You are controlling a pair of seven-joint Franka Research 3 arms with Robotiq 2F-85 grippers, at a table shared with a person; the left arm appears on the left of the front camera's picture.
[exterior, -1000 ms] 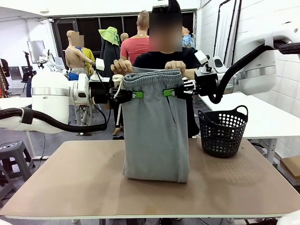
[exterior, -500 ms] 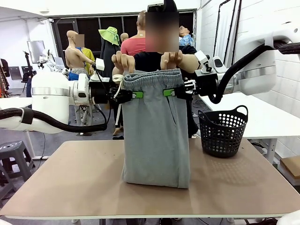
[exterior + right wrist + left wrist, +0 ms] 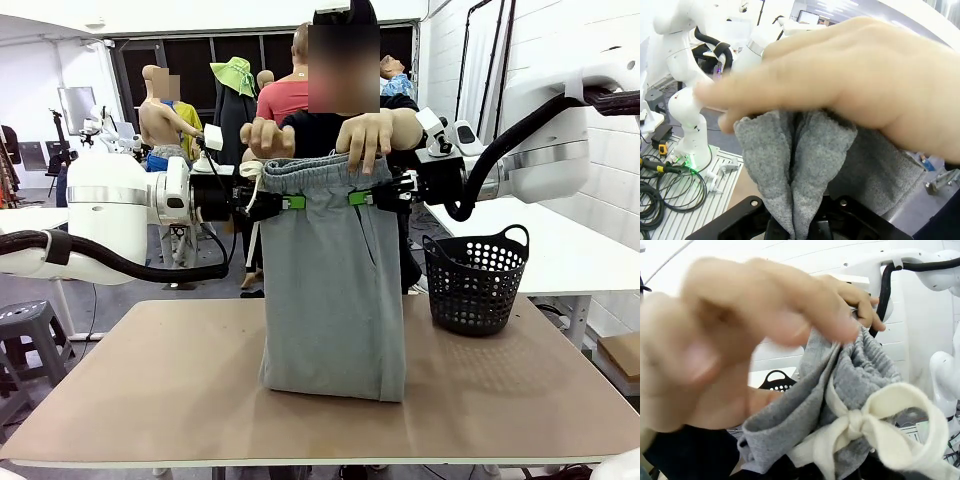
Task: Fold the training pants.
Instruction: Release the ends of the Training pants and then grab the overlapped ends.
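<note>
The light grey training pants [image 3: 332, 290] hang upright over the table, their lower fold resting on it. My left gripper [image 3: 290, 203] is shut on the pants' left side just below the waistband, and my right gripper [image 3: 358, 197] is shut on the right side at the same height. The person's hands [image 3: 365, 140] lie over the gathered waistband from behind, fingers hanging down its front. In the left wrist view a blurred hand [image 3: 730, 340] is close, beside bunched grey cloth [image 3: 855, 375] and the white drawstring bow [image 3: 865, 425]. A hand [image 3: 850, 85] covers pinched grey cloth [image 3: 805, 165] in the right wrist view.
A black perforated basket [image 3: 475, 280] stands at the table's right side, close to the pants. The brown table [image 3: 150, 380] has free room on the left and at the front. The person stands at the far edge, behind the pants.
The person's hands lifted off the waistband's top edge and now drape over its front, pushing it down a little. Both grippers stayed put, shut on the pants.
</note>
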